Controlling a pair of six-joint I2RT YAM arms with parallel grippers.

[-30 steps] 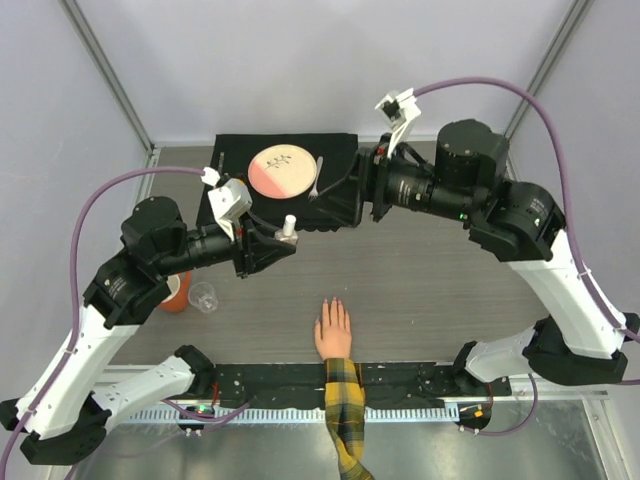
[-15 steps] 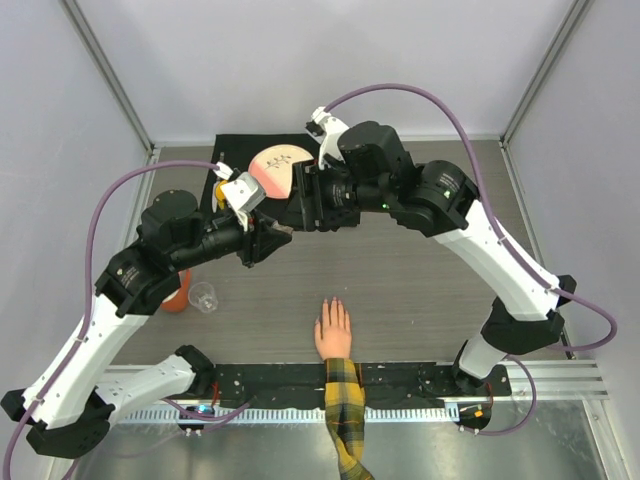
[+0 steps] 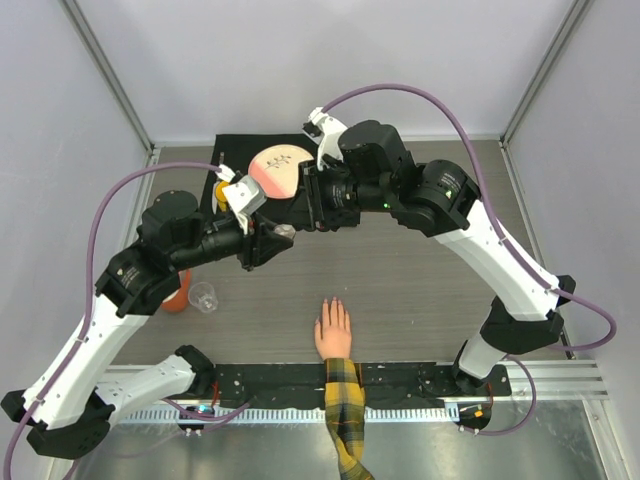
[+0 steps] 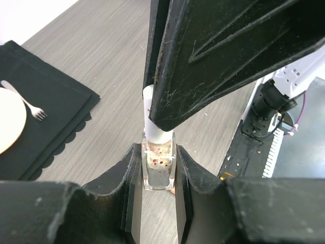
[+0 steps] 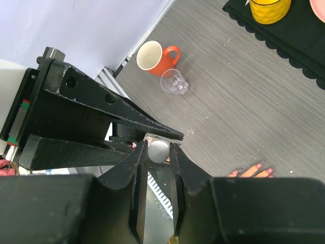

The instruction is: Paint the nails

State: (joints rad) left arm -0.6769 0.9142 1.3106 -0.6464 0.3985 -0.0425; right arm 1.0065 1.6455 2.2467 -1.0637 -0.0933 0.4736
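Observation:
A small clear bottle (image 4: 159, 165) of speckled polish is held above the table, my left gripper (image 4: 158, 170) shut on its glass body. Its white cap (image 5: 158, 151) sits between the jaws of my right gripper (image 5: 158, 153), which are closing on it. From above, the left gripper (image 3: 275, 238) and right gripper (image 3: 296, 222) meet tip to tip at the bottle (image 3: 285, 231). The flesh-coloured hand (image 3: 333, 330) lies flat near the front edge, plaid sleeve (image 3: 345, 410) in front of it. Its pinkish nails (image 3: 333, 303) point away from the arms' bases; a few nails (image 5: 257, 166) show in the right wrist view.
A black mat (image 3: 235, 155) at the back holds a pink-and-cream plate (image 3: 280, 170), a fork (image 4: 31, 108) and a yellow cup (image 5: 269, 7). An orange mug (image 3: 178, 292) and a clear glass (image 3: 203, 296) stand at the left. Metal rails run along the front edge.
My right arm swung in from the back right to the bottle, and its jaws narrowed around the white cap. The left gripper kept hold of the bottle and tilted it towards the right arm.

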